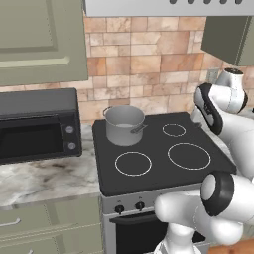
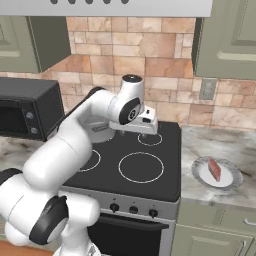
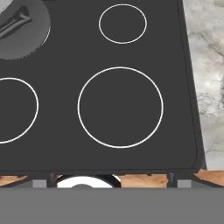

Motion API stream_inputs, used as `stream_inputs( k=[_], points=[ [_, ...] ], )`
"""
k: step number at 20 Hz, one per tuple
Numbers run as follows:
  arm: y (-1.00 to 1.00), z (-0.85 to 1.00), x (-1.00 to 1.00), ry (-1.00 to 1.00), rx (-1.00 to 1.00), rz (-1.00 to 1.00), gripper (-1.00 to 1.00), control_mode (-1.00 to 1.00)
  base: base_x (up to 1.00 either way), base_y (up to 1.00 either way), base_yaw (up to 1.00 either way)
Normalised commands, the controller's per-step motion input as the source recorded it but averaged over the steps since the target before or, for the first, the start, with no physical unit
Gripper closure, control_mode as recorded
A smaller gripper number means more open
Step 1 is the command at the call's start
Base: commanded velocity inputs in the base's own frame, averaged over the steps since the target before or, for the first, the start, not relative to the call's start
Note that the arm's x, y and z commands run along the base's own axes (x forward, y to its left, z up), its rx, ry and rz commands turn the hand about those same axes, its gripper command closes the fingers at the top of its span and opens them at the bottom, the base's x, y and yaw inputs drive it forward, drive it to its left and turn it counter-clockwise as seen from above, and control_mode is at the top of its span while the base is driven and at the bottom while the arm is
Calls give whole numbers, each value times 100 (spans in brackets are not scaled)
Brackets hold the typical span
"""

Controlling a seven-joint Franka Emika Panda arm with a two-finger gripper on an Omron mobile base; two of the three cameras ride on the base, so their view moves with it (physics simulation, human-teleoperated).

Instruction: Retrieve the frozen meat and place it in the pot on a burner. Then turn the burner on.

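Item: pot (image 1: 124, 125). Round grey brushed-metal saucepan, straight sides, thin rim, two short loop handles on opposite sides in the left base view. Stands on the rear left burner of the black stovetop (image 1: 158, 149), at 10 o'clock from the large front right ring (image 1: 189, 156). Interior not readable from the left base view. In the right base view the arm covers most of it, leaving a grey sliver of wall (image 2: 97, 131). In the hand view it is cut off at the upper left corner (image 3: 22, 30), with blurred rim and handle.

Item: frozen meat (image 2: 215, 170). Small reddish slab, lying on a white plate (image 2: 227, 180) on the marbled tabletop (image 2: 220, 142) at 3 o'clock of the stove. Texture too small to make out.

Item: gripper (image 2: 145, 120). Hangs above the stovetop between the rear burners, well apart from the meat. Fingers released, spread wide, holding nothing; their tips (image 3: 51, 178) are mostly cut off at the bottom of the hand view.

Item: stove knobs (image 2: 132, 210). Row along the front panel; markings unreadable.

Item: microwave (image 1: 37, 126). Dark, at 9 o'clock of the stove, cropped by the left edge.
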Motion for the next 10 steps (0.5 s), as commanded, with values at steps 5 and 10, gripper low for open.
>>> stream_inputs(
  k=[5,10],
  points=[
    [-44,-31,0,0,0,0,-100,-100,0,0,0],
    [-42,-9,0,0,0,0,-100,-100,0,0,0]
  ],
)
